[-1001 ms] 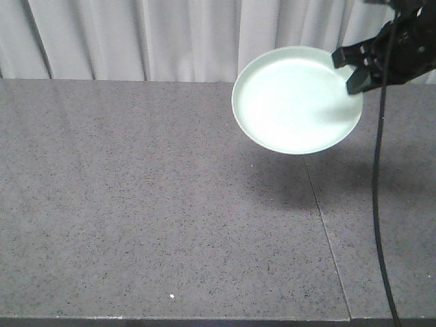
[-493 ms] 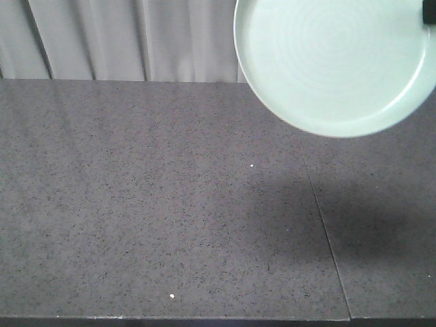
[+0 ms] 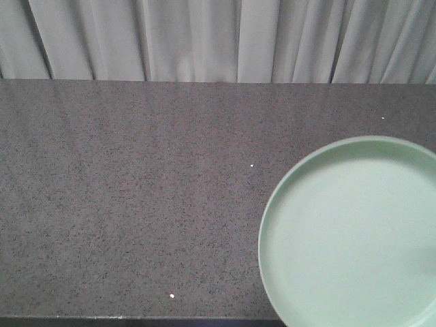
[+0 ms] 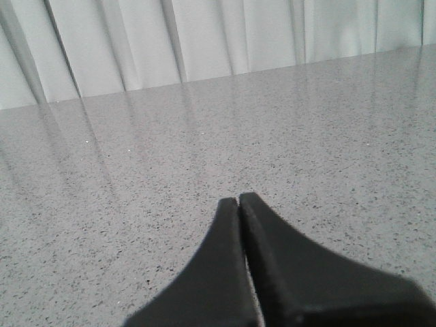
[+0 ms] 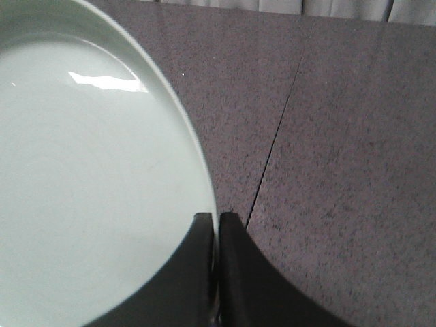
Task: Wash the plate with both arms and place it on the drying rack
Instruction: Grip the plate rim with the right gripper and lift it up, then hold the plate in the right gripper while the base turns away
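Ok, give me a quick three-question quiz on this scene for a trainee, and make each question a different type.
1. True or false: the left claw is shut and empty.
2. Multiple choice: where does the right claw hold the plate? A) at its centre; B) on its rim; C) it does not touch it.
3. Fill the gap: in the front view, the plate fills the lower ___ corner of the picture.

Key: 1 true; 2 B; 3 right.
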